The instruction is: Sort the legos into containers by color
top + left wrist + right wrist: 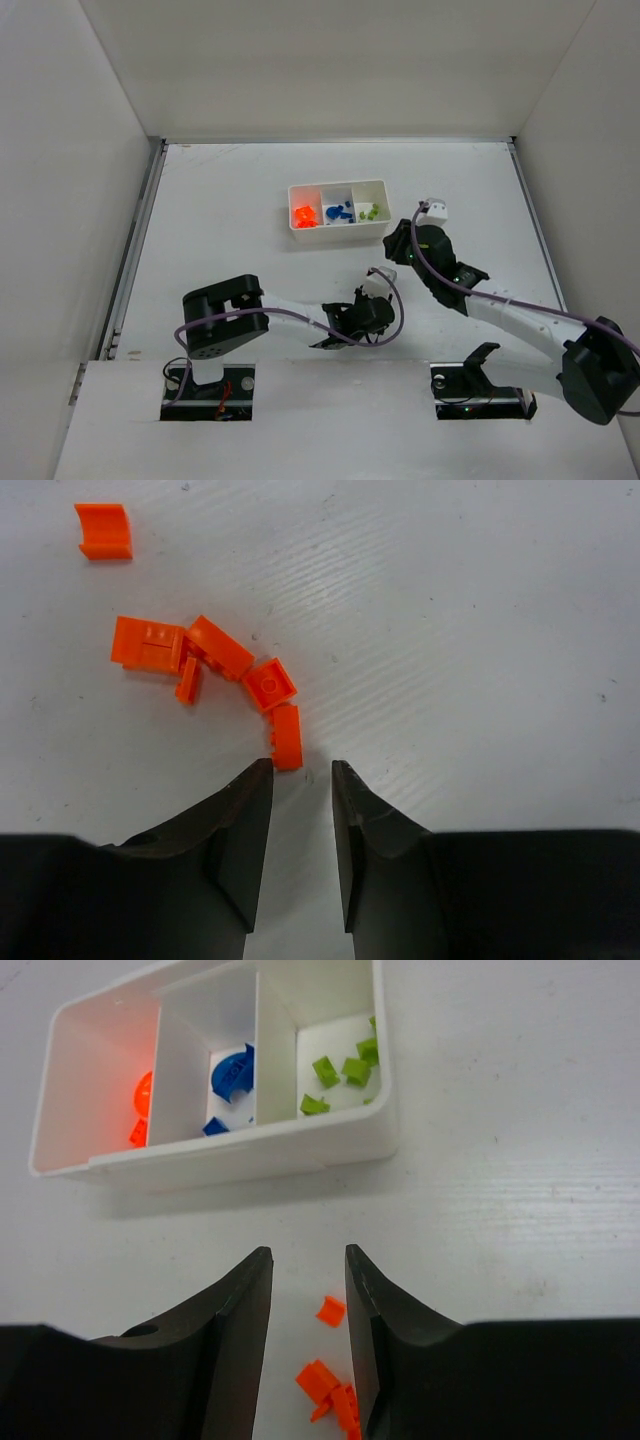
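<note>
Several loose orange legos (215, 660) lie on the white table in front of my left gripper (302, 768). It is open and empty, its fingertips just below the nearest orange brick (287, 737). A curved orange piece (104, 531) lies apart at the far left. My right gripper (306, 1255) is open and empty, held above the table, with orange bricks (320, 1380) showing between its fingers. The white tray (240, 1155) lies beyond it: orange pieces (140, 1110) in the left compartment, blue (232, 1072) in the middle, green (342, 1070) in the right. The tray also shows in the top view (338, 232).
In the top view the left gripper (350, 322) and right gripper (400, 245) are close together just in front of the tray. White walls enclose the table on three sides.
</note>
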You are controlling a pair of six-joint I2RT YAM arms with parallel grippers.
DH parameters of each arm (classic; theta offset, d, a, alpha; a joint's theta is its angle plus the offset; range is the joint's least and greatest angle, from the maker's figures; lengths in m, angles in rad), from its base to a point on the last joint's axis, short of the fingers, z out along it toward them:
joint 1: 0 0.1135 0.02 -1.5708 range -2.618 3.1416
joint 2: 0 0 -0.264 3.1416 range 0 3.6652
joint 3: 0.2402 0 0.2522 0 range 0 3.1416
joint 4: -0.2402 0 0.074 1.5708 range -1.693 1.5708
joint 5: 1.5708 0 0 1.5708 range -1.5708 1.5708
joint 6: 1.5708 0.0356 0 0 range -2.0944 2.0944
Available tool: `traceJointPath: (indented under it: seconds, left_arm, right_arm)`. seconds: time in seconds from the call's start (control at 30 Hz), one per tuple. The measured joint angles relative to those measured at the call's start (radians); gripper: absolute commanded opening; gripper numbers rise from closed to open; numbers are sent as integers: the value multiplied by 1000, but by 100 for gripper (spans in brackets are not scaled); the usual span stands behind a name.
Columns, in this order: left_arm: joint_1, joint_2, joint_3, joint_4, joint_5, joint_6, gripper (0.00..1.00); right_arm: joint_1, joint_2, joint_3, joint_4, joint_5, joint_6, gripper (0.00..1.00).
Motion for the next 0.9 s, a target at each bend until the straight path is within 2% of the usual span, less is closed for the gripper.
traceJointPath:
  seconds: [0.17, 0.23, 0.37, 0.5, 0.63, 0.77, 0.9]
  left_arm:
    - [1, 12, 14, -16, -19, 8, 8]
    - [0, 12, 14, -23, -23, 12, 7]
    - [1, -27, 0, -47, -25, 23, 6]
    - [31, -166, -44, -61, -24, 34, 6]
    - [131, -301, -63, -51, -16, 34, 7]
    - [223, -343, -63, -44, 9, 29, 10]
    - [183, -339, -71, -58, 32, 13, 12]
  right_arm:
    - [0, -92, -114, -2, 3, 56, 40]
    - [0, -129, -155, -9, 5, 84, 39]
    - [5, -193, -203, -45, 11, 131, 38]
    - [56, -212, -214, -97, 29, 166, 38]
    - [127, -167, -214, -137, 58, 192, 39]
    - [187, -86, -211, -185, 95, 207, 38]
    - [228, -72, -195, -257, 125, 233, 34]
